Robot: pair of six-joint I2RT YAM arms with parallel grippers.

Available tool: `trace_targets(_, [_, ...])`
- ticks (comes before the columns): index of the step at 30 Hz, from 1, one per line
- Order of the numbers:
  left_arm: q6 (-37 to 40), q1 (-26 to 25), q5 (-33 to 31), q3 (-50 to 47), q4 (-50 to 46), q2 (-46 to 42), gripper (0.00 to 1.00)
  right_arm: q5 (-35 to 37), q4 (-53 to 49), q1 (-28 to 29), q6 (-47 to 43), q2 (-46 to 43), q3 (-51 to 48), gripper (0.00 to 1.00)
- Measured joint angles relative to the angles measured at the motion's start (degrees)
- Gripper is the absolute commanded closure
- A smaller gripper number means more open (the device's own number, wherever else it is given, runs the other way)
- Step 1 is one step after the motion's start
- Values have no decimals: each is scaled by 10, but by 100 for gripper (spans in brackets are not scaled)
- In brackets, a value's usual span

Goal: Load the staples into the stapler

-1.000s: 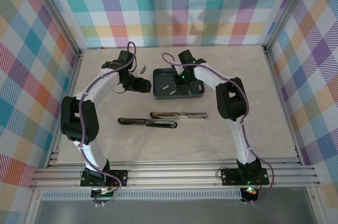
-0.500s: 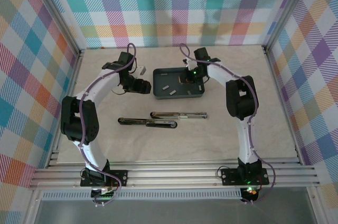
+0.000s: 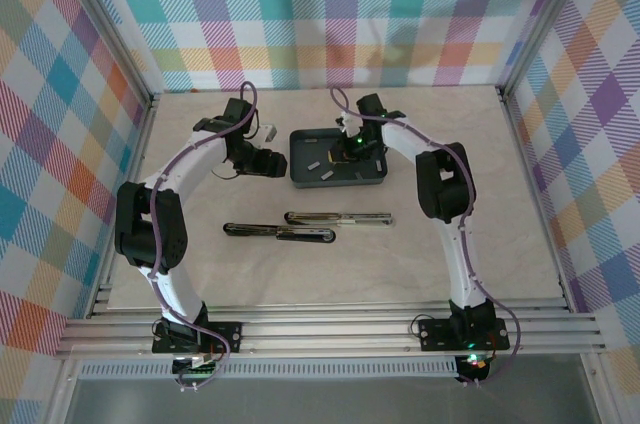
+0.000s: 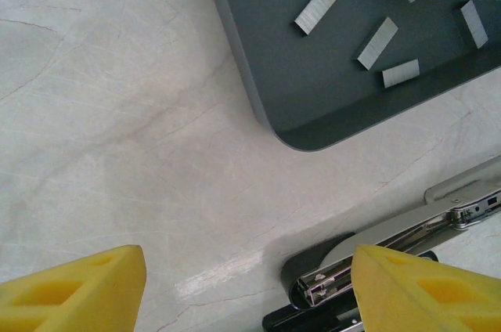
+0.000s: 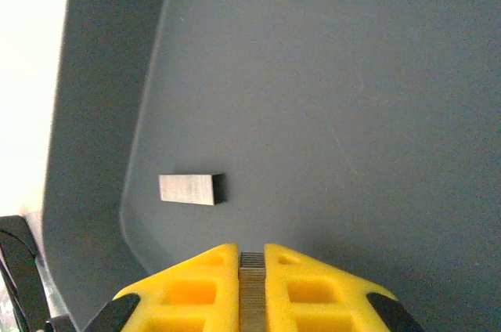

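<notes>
Several short silver staples [image 4: 377, 32] lie loose in the dark grey tray [image 4: 329, 105]. In the right wrist view my right gripper [image 5: 252, 258] is shut on one staple strip [image 5: 252, 289], held just above the tray floor [image 5: 352, 113], with another strip [image 5: 188, 189] lying ahead to the left. From above, that gripper [image 3: 350, 147] hangs over the tray's [image 3: 340, 177] middle. The stapler [image 3: 310, 225] lies opened flat in front of the tray. My left gripper [image 4: 246, 289] is open over bare table, its right finger [image 4: 427, 289] above the stapler's chrome end [image 4: 376, 250].
The tray's rounded near corner [image 4: 301, 132] lies between my left gripper and the staples. Checked walls close in the back and both sides. The light stone table [image 3: 480, 204] spreads out to the right of the stapler.
My right gripper swung right over the tray, then came back left toward its middle. The left arm and the stapler have not moved.
</notes>
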Motion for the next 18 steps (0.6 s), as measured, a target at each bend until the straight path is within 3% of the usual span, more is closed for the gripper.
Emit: trace_targets(18, [-10,0,4,0,0,0,30,81,-50,5,-22,13,30,76])
